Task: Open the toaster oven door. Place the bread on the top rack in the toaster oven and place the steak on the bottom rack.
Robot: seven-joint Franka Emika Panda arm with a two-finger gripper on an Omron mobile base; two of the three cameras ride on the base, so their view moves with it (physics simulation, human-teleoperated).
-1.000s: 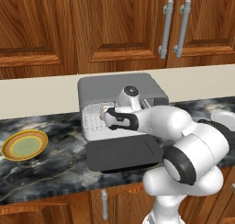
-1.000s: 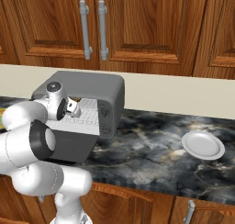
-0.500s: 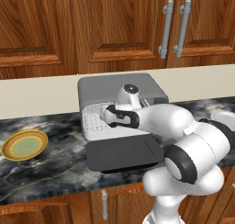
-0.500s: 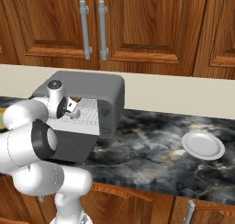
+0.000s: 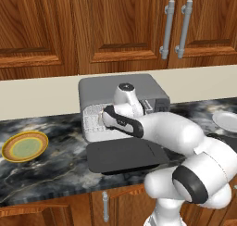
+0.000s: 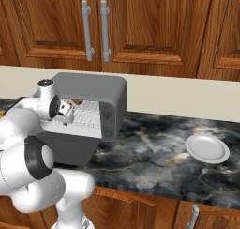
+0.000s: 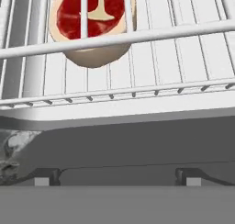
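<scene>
A white robot arm reaches into the mouth of the toaster oven (image 5: 122, 97) on a dark marbled tabletop (image 6: 154, 153), its gripper (image 6: 65, 114) released, jaws apart and grasping nothing. The toaster oven door (image 5: 127, 155) is already down, lying flat toward 6 o'clock of the box in the left base view.

From the hand camera, the steak (image 7: 92, 21) lies on a silver wire rack (image 7: 151, 87) at roughly 11 o'clock, well inside the pale interior, with a rack bar crossing in front of it. It appears to sit on the lower rack, though the hand view alone does not settle which level. Something brown shows at the top of the oven opening in the right base view, near 12 o'clock of the gripper; it may be the bread, but it is too small to tell.

Judged from how things lie, the steak has been set down and the placing step looks at or near its end. The next move would call for drawing the hand straight back out over the lowered door, without catching the rack bars or nudging the meat.

A yellow-green plate (image 5: 25, 145) sits at 9 o'clock of the oven in the left base view, and a white plate (image 6: 207, 148) at 3 o'clock in the right base view. No brand, label or writing can be read anywhere; the small marks on the oven's control panel (image 6: 107, 118) are illegible.
</scene>
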